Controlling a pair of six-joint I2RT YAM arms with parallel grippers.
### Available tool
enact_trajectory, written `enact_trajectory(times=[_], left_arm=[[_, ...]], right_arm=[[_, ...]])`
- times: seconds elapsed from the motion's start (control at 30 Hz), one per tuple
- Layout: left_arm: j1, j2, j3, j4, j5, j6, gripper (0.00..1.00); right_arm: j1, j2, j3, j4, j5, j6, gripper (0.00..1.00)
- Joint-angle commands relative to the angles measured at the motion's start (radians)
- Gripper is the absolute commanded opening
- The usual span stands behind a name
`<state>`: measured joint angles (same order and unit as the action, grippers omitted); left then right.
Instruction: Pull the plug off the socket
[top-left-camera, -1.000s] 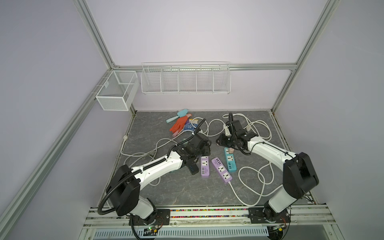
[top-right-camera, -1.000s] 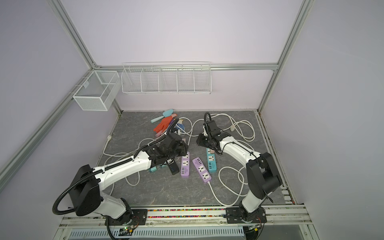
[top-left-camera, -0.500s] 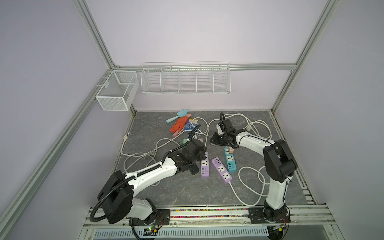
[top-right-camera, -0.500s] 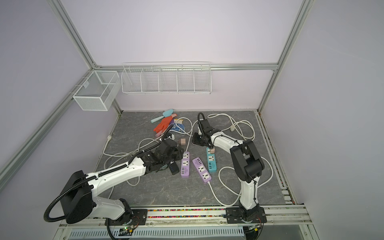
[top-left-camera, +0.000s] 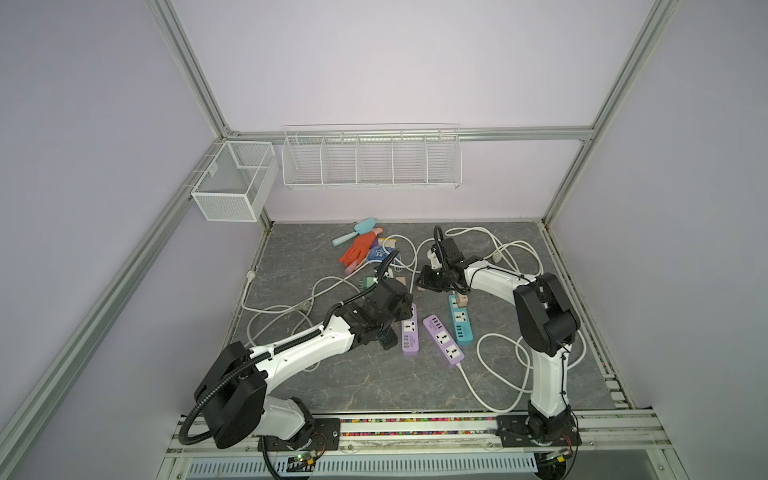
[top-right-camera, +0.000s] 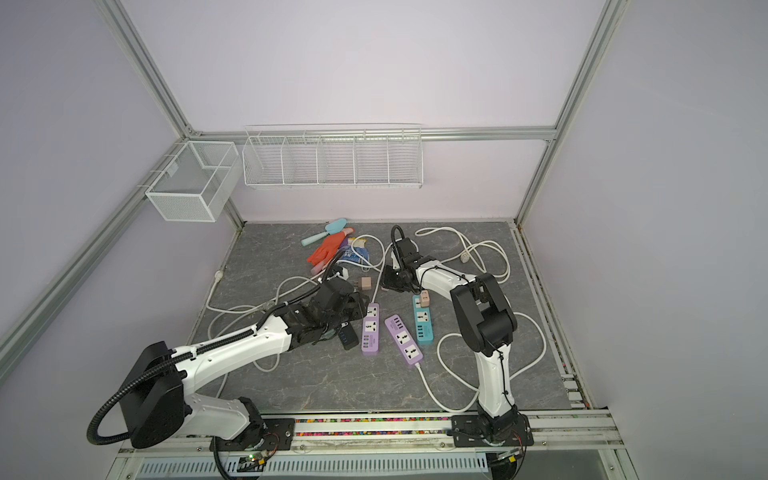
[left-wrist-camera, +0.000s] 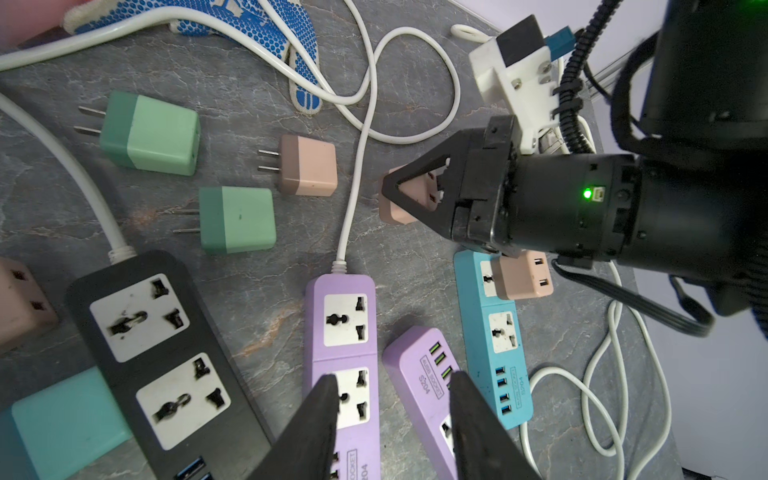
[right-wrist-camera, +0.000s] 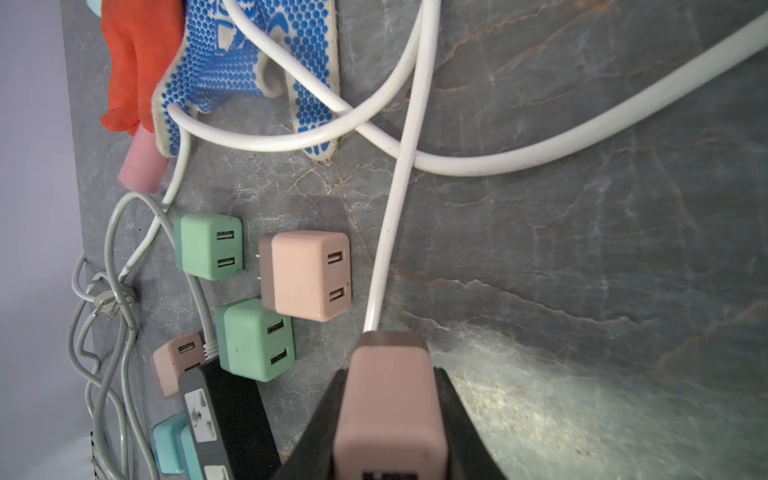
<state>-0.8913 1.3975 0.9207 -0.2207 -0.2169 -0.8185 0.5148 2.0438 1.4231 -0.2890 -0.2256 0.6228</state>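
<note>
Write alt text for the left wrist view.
The right gripper clamps a pink plug, clear of every strip; a second plug sits in the teal strip. The left gripper hangs open over purple strips.

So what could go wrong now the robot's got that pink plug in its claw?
1. The right gripper holds the pink plug close to a white cord and a loose plug. Set down carelessly, it might land on the cord or knock that plug.
2. Another plug sits in the blue strip, and the open left gripper holds nothing down. Pulling that one may lift the whole strip.
</note>
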Motion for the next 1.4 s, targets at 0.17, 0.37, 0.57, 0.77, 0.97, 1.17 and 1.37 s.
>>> enact_trajectory(times=[0.17, 0.37, 0.57, 0.77, 0.97, 1.17, 1.37], left_arm=[[-0.001, -0.002, -0.009, 0.022, -0.018, -0.012, 0.45], [-0.001, 0.003, -0.008, 0.020, -0.009, -0.013, 0.46], [0.000, 0.001, -0.011, 0.031, -0.002, -0.018, 0.45], [0.000, 0.009, 0.008, 0.047, 0.013, -0.013, 0.45], [-0.001, 0.046, 0.040, 0.087, 0.054, -0.002, 0.45], [-0.001, 0.109, 0.087, 0.121, 0.100, -0.006, 0.46], [-0.003, 0.208, 0.140, 0.180, 0.173, -0.024, 0.45]], right_arm=[[-0.006, 0.030, 0.027, -0.040, -0.003, -0.033, 0.33], [-0.011, 0.023, 0.033, -0.067, 0.006, -0.045, 0.38], [-0.017, -0.011, 0.033, -0.098, 0.024, -0.055, 0.47], [-0.026, -0.114, -0.001, -0.103, 0.037, -0.061, 0.54], [-0.026, -0.231, -0.058, -0.116, 0.067, -0.072, 0.57], [-0.029, -0.352, -0.124, -0.164, 0.114, -0.093, 0.61], [-0.034, -0.478, -0.179, -0.249, 0.171, -0.123, 0.67]])
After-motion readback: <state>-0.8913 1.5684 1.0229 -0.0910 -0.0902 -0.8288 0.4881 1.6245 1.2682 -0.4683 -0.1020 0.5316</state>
